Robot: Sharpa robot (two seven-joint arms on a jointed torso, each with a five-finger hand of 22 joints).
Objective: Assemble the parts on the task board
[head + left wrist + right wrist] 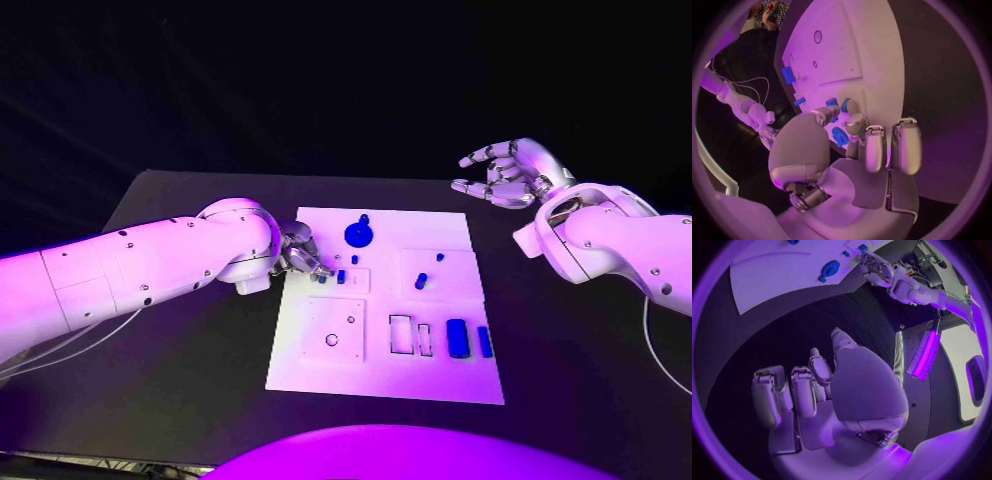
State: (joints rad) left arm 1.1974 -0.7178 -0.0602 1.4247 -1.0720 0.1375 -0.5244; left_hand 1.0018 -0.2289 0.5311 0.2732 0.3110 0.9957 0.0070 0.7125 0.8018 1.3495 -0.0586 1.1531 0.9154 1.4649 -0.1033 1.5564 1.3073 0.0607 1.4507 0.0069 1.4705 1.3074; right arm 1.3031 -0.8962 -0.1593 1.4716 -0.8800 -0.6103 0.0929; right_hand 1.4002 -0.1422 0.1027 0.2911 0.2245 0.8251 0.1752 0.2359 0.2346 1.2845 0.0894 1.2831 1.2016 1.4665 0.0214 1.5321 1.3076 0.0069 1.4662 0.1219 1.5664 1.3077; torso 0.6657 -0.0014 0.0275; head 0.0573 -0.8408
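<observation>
Now the fingers (856, 120) of the left hand (299, 250) are seen curled down at the left edge of the task board (325, 375), in the middle of the head view. Small blue parts (340, 277) lie right at the fingertips, but whether one is actually pinched cannot be told. The right hand (508, 172) is held in the upper right of the frame, off the board and above the bench (173, 400), its fingers loosely curled and nothing gripped.

Further out on the board, a round blue part (358, 235) is seen near the upper middle, a small blue peg (421, 282) right of centre, and a long blue block (457, 338) with a thinner blue strip (485, 341) beside it toward the lower right. Two empty slots (411, 335) are cut just left of the block.

These pieces are judged light, stiff and smooth, so easily tipped or slid. A pinch across the narrow sides is advised, the block taken near its middle.
</observation>
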